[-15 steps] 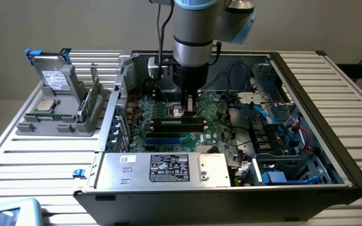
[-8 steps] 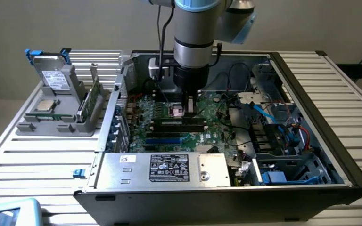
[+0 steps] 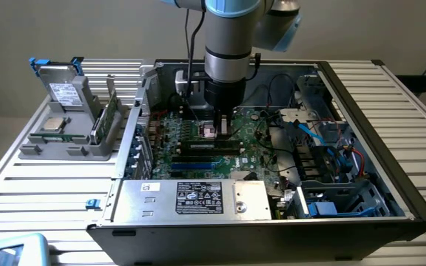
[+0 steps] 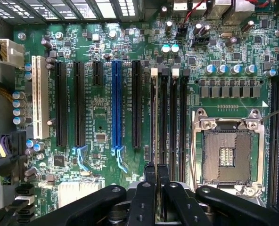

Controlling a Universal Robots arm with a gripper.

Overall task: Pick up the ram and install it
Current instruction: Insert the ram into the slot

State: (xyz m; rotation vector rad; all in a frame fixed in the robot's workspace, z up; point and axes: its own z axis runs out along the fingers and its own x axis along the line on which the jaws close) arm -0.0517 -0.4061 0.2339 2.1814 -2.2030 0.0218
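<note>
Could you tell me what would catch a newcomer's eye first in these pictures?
The arm's tool hangs low inside the open computer case, over the memory slots. The bright blue slot and the empty processor socket stand out, and a green ram stands in the grey holder at the exterior view's left.

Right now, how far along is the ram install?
Pickup looks done: the gripper is shut on the ram, lined up edge-on in a memory slot on the motherboard. In hand: seating it. Left: release; whether it is latched, I cannot tell.
</note>
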